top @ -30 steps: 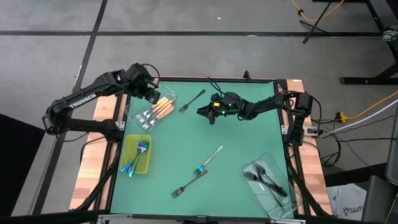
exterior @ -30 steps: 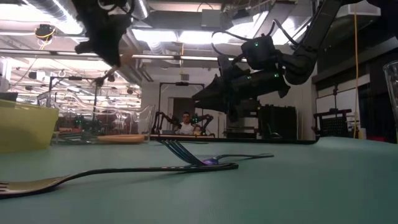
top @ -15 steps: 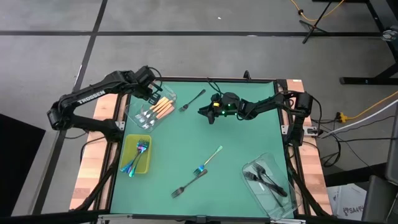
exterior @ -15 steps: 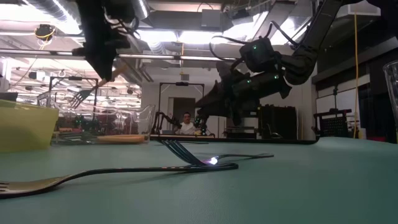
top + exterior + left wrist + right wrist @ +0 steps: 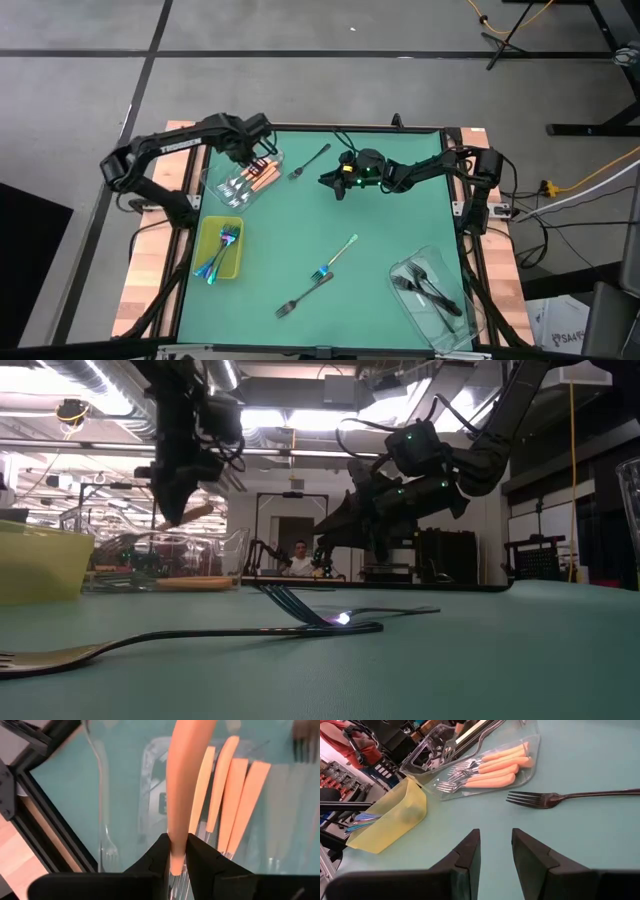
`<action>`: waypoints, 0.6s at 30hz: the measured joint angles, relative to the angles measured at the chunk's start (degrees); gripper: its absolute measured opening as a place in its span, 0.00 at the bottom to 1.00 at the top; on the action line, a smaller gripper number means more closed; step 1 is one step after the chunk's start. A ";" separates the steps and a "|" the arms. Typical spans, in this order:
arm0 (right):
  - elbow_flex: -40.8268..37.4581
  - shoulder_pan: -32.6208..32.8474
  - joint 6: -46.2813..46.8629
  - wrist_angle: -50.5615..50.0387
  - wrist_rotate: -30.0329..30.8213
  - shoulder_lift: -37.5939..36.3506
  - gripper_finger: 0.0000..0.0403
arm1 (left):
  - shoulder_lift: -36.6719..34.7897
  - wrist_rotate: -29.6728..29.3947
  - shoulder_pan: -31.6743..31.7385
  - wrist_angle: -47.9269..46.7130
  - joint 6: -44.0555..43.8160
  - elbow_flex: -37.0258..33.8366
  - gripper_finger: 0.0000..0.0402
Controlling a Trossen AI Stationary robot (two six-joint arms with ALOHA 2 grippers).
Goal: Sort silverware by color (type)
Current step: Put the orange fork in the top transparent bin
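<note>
Left fingers [image 5: 175, 851] pinching an orange-handled fork [image 5: 186, 780] above the clear tub [image 5: 243, 178] at the desk's far-left corner; right fingers [image 5: 495, 851] spread, hovering beside a dark fork [image 5: 570, 797] near the far edge.

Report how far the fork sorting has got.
Done: orange forks lie in the clear tub, iridescent ones in the yellow tray, dark ones in the near tub. In hand: the left claw holds an orange fork over that tub. Left: three forks on the mat; the right claw is open above one.
</note>
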 joint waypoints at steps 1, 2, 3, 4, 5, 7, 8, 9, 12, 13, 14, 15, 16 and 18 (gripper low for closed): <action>0.00 -0.02 0.00 0.00 0.00 0.00 0.25 | 0.87 0.00 0.00 0.00 0.01 0.00 0.11; 0.00 -0.02 0.00 0.00 0.00 0.00 0.25 | 1.69 0.01 0.02 0.00 0.05 0.00 0.11; 0.00 -0.02 0.00 -0.02 -0.01 0.00 0.25 | 2.51 0.02 0.02 0.01 0.09 0.00 0.11; 0.00 -0.02 0.00 -0.04 -0.02 0.00 0.25 | 3.25 0.02 0.02 0.01 0.23 0.00 0.11; 0.00 -0.02 0.00 -0.05 -0.02 0.00 0.25 | 3.96 0.02 0.02 0.01 0.62 0.00 0.11; 0.00 -0.02 0.00 -0.05 -0.02 0.00 0.25 | 5.33 0.02 0.02 0.01 1.60 0.00 0.11; 0.00 -0.02 0.00 -0.07 -0.02 0.00 0.25 | 5.98 0.04 0.02 0.06 1.91 0.00 0.11; 0.00 -0.02 0.00 -0.10 -0.02 0.00 0.25 | 6.57 0.06 0.02 0.12 2.12 0.00 0.11; 0.00 -0.02 0.00 -0.35 -0.02 0.00 0.25 | 8.28 0.04 0.02 0.24 2.89 0.00 0.11; 0.00 -0.02 0.00 -0.38 -0.02 0.00 0.25 | 8.75 0.04 0.02 0.36 2.90 0.00 0.11; 0.00 -0.04 0.00 -0.35 -0.02 0.00 0.25 | 9.25 0.03 0.02 0.49 2.91 0.00 0.11; 0.00 -0.04 0.00 -0.35 -0.02 0.00 0.25 | 9.72 0.03 0.02 0.58 2.91 0.00 0.11; 0.00 -0.04 0.00 -0.35 -0.02 0.00 0.25 | 10.17 0.02 0.02 0.60 2.91 0.00 0.11; 0.00 -0.04 0.00 -0.36 -0.02 0.00 0.25 | 11.03 0.03 0.02 0.59 2.91 0.00 0.11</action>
